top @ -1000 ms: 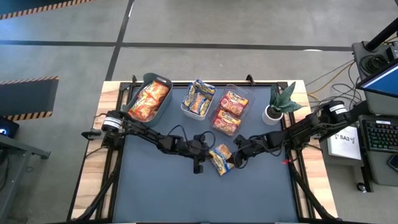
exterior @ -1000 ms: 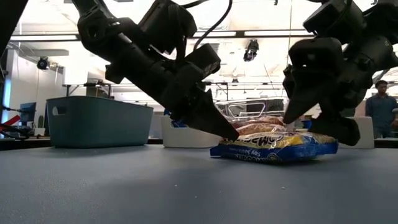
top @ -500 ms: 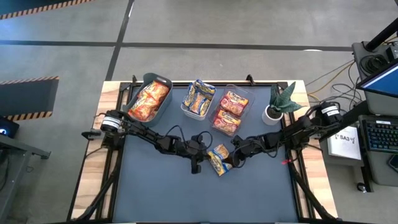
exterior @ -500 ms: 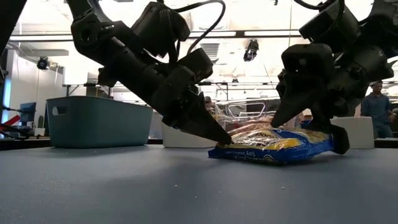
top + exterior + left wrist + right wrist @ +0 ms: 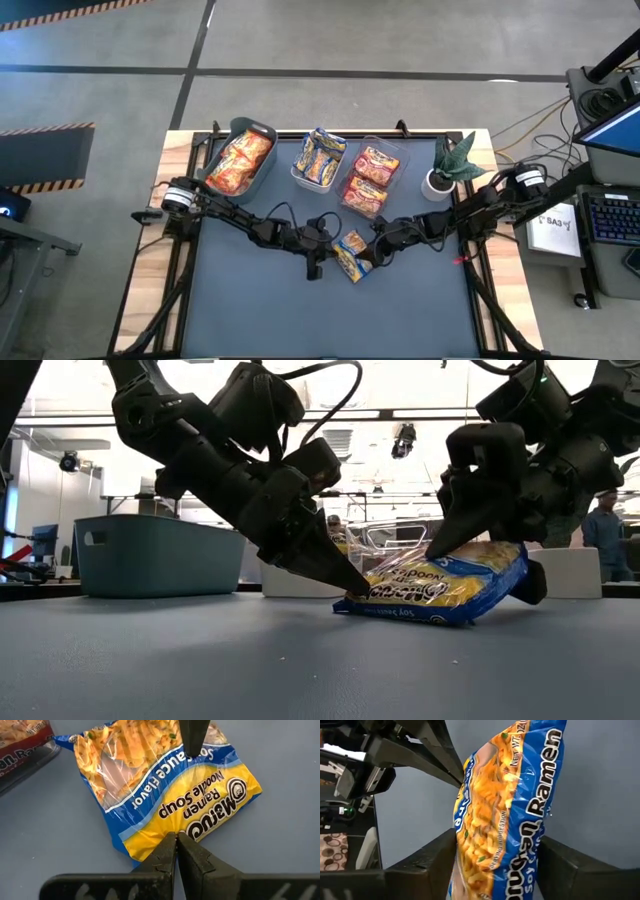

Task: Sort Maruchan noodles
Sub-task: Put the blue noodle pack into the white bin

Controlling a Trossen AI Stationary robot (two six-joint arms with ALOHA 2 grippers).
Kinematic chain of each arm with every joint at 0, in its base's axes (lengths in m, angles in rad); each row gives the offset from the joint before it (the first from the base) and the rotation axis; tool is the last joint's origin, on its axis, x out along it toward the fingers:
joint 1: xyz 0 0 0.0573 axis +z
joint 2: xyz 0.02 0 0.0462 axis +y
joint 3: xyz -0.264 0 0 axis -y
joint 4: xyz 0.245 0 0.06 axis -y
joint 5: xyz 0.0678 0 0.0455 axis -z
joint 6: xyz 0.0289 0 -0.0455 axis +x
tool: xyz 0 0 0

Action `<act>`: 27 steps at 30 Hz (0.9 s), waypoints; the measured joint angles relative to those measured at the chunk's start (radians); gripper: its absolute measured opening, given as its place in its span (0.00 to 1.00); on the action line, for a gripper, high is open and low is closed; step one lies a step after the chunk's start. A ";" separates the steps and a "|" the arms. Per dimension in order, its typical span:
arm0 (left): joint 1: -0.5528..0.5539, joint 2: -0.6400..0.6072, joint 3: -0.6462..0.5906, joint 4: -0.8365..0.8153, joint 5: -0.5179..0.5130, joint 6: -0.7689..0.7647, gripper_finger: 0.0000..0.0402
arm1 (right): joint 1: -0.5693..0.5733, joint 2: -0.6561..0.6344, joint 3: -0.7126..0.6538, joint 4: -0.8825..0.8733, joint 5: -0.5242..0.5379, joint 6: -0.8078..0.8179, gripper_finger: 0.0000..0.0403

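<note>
One blue-and-yellow Maruchan noodle packet (image 5: pixel 350 256) sits mid-table between my two grippers. In the low view the packet (image 5: pixel 440 588) is tilted, with its left end on the table and its right end raised. My left gripper (image 5: pixel 354 590) is shut, its tip at the packet's low end. My right gripper (image 5: pixel 485 568) is closing on the packet from the table's right. More noodle packets fill the three bins at the far edge. My left gripper touches the packet's yellow edge (image 5: pixel 172 831) with its shut fingertips, slanting down from the table's left. That edge lies on the table. My right gripper holds the packet between its two fingers, on two opposite sides (image 5: pixel 462 851). One finger (image 5: pixel 445 545) lies on top, the other (image 5: pixel 530 585) low at the raised end. The fingers slant down from the table's right. The packet tilts, its left end (image 5: pixel 350 602) on the table.
At the far edge stand a grey-green bin (image 5: pixel 262 130) with orange-red packets, a white bin (image 5: pixel 300 178) with blue-and-yellow ones, and a clear bin (image 5: pixel 398 160) with whitish-red ones. A potted plant (image 5: pixel 448 165) stands far right. A person (image 5: pixel 608 530) shows beyond the table.
My right gripper has gone a little toward the table's left and taken hold of the packet. The packet's right end has tipped up off the table. Its left end has stayed down against my left gripper's tip.
</note>
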 joint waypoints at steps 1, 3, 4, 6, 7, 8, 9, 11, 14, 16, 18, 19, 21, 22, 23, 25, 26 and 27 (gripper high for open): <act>0.000 0.000 0.000 0.001 0.000 -0.001 0.00 | 0.000 0.000 0.000 0.000 -0.002 0.000 0.51; 0.000 0.000 0.000 0.005 -0.001 -0.001 0.00 | 0.000 0.000 0.001 0.001 -0.003 -0.004 0.47; 0.000 0.000 0.000 0.007 -0.002 -0.003 0.00 | 0.000 0.000 0.002 0.001 -0.004 -0.007 0.45; 0.000 -0.005 0.000 0.007 -0.002 -0.005 0.00 | 0.000 0.000 0.002 0.001 -0.005 -0.007 0.41; 0.000 -0.009 0.000 0.007 -0.002 -0.005 0.00 | 0.000 -0.001 0.002 0.001 -0.005 -0.007 0.39; 0.000 -0.012 0.000 0.005 -0.002 -0.004 0.00 | 0.000 -0.001 0.002 0.001 -0.005 -0.007 0.37; 0.000 -0.016 0.000 0.002 -0.002 -0.002 0.00 | 0.000 -0.002 0.002 0.000 -0.005 -0.008 0.36; 0.000 -0.024 0.000 -0.002 -0.002 0.003 0.00 | 0.000 -0.003 0.002 0.000 -0.002 -0.016 0.35; 0.000 -0.033 -0.001 -0.010 -0.003 0.013 0.00 | 0.000 -0.003 0.002 0.000 -0.001 -0.029 0.34; 0.000 -0.037 -0.001 -0.014 -0.004 0.019 0.00 | 0.000 -0.003 0.002 0.000 0.000 -0.041 0.34; 0.000 -0.042 -0.001 -0.021 -0.008 0.027 0.00 | 0.000 -0.003 0.002 0.000 0.008 -0.059 0.34; 0.000 -0.045 -0.001 -0.024 -0.010 0.031 0.00 | 0.000 -0.004 0.002 -0.002 0.016 -0.074 0.34; 0.000 -0.057 -0.001 -0.039 -0.013 0.037 0.00 | 0.000 -0.005 0.002 -0.003 0.028 -0.107 0.34; 0.000 -0.066 -0.001 -0.047 -0.015 0.041 0.00 | 0.000 -0.005 0.002 -0.003 0.029 -0.126 0.34; 0.000 -0.079 -0.002 -0.070 -0.016 0.048 0.00 | 0.000 -0.005 0.002 -0.003 0.030 -0.142 0.34; 0.000 -0.108 -0.003 -0.106 -0.024 0.065 0.00 | 0.000 -0.005 0.002 -0.003 0.030 -0.165 0.34; 0.001 -0.124 -0.003 -0.125 -0.035 0.075 0.00 | 0.000 -0.005 0.002 -0.003 0.031 -0.176 0.34; 0.001 -0.142 -0.003 -0.144 -0.051 0.085 0.00 | 0.000 -0.005 0.002 -0.004 0.035 -0.184 0.34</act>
